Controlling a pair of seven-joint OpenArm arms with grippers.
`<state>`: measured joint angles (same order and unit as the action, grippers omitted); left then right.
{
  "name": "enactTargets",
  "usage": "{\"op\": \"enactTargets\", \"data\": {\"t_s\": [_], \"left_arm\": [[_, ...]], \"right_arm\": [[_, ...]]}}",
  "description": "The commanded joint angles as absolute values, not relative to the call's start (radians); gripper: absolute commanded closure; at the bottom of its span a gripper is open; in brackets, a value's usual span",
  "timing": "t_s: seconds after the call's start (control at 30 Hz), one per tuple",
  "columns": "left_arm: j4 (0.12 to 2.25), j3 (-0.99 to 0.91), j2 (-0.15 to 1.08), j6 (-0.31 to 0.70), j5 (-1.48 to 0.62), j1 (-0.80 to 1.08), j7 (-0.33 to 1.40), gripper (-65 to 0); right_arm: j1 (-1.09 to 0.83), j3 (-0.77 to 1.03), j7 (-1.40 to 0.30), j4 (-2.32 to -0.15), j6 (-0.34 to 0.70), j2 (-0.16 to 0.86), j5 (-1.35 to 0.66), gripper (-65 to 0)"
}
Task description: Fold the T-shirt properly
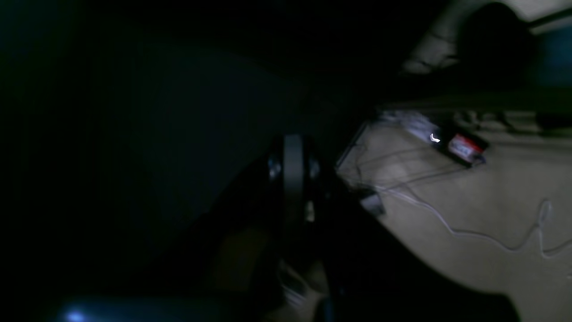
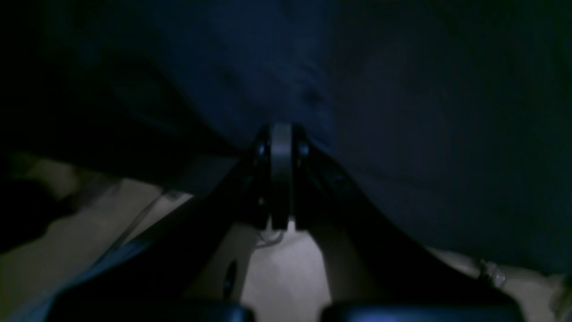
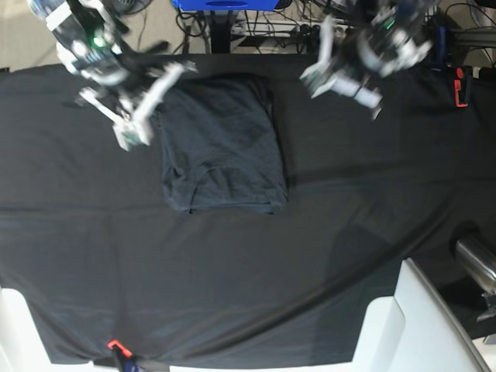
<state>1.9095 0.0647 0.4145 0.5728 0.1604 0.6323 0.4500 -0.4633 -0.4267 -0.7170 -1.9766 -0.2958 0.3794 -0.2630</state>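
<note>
Both pincers (image 3: 132, 133) (image 3: 314, 77) closed, raised beside T-shirt (image 3: 223, 147)

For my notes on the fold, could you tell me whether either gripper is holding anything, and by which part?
Nothing is held. The left gripper and right gripper are both shut and empty, lifted clear of the folded T-shirt.

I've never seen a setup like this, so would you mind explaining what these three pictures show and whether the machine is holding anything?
It is a two-armed robot. The base view looks straight down on a table under a black table cloth. The grey T-shirt lies there folded into a rectangle. The left gripper and the right gripper are both shut and raised beside the shirt, holding nothing. The two dark pictures come from cameras mounted on each wrist, looking along the closed jaws; little else is clear in them.
</note>
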Motion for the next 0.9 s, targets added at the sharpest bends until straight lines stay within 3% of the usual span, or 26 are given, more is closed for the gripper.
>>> {"op": "enactTargets", "data": {"t_s": [0.0,0.17,0.37,0.47,0.63,0.73,0.87], "left_arm": [[1.928,0.019,0.423,0.568,0.150,0.667,0.400,0.0],[1.897,-0.110,0.421,0.568,0.150,0.799,0.369,0.0],[1.776,-0.116,0.404,0.568,0.150,0.889,0.366,0.0],[1.632,-0.116,0.351,0.568,0.150,0.903,0.363,0.0],[1.237,-0.013,0.311,0.555,0.150,0.840,0.139,0.0],[0.926,0.036,0.268,0.438,0.150,0.719,-0.033,0.0],[0.343,0.048,0.179,0.282,0.150,0.430,-0.194,0.0]], "right_arm": [[-0.503,-0.384,-0.700,-1.997,-0.302,0.389,-0.231,-0.6],[-0.682,-0.246,-0.697,-1.995,-0.295,0.392,-0.180,-0.6],[-0.799,-0.243,-0.697,-1.954,-0.295,0.394,-0.180,-0.6],[-0.823,-0.292,-0.662,-1.825,-0.295,0.389,-0.180,-0.6],[-0.693,-0.452,-0.421,-1.349,-0.295,0.378,-0.183,-0.6],[-0.545,-0.530,-0.289,-0.997,-0.294,0.321,-0.185,-0.6],[-0.318,-0.549,-0.018,-0.412,-0.275,0.182,-0.185,-1.5]]}}
